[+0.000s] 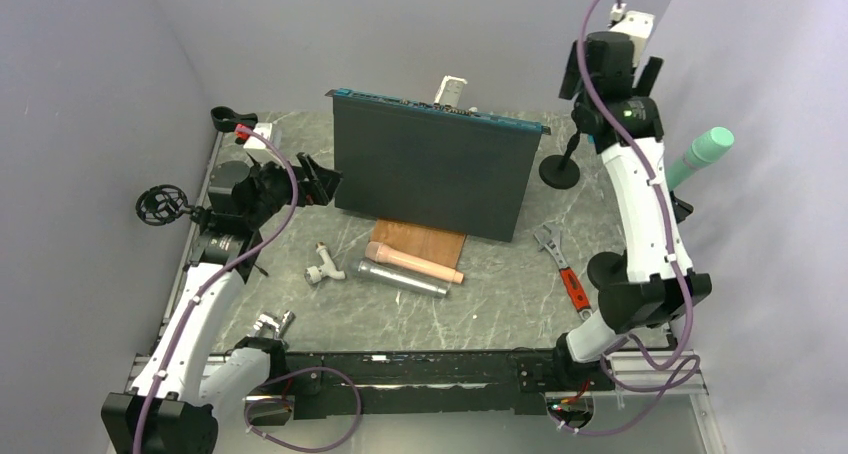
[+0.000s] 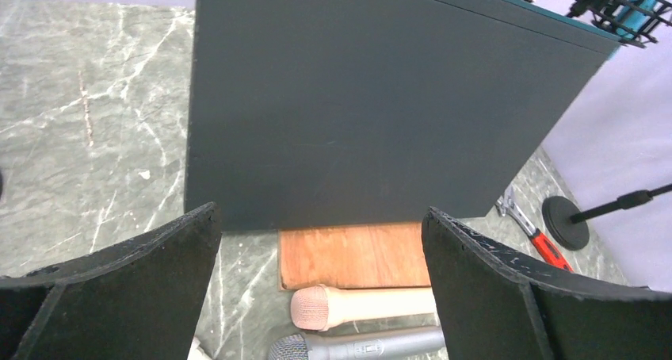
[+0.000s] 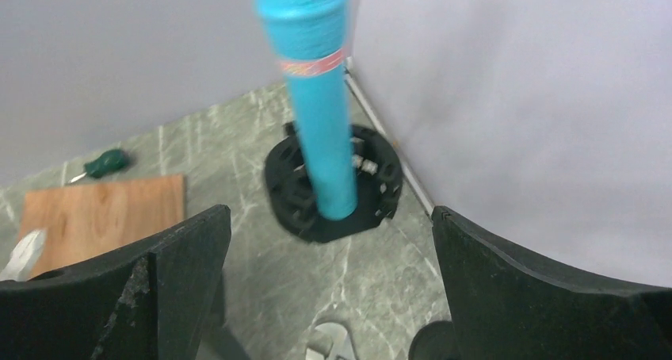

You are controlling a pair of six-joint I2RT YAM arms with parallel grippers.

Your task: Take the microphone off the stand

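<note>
Both jaws wide apart, empty, right jaws facing teal microphone (image 3: 315, 114) in stand (image 3: 382, 187).

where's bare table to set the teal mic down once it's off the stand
Widest bare patch: the strip between the grey microphone and the near rail. A smaller one lies between the pink microphone and the wrench. Crowded: in front of the dark panel, with the wooden board, both microphones and the white fitting; and around the stand base.
</note>
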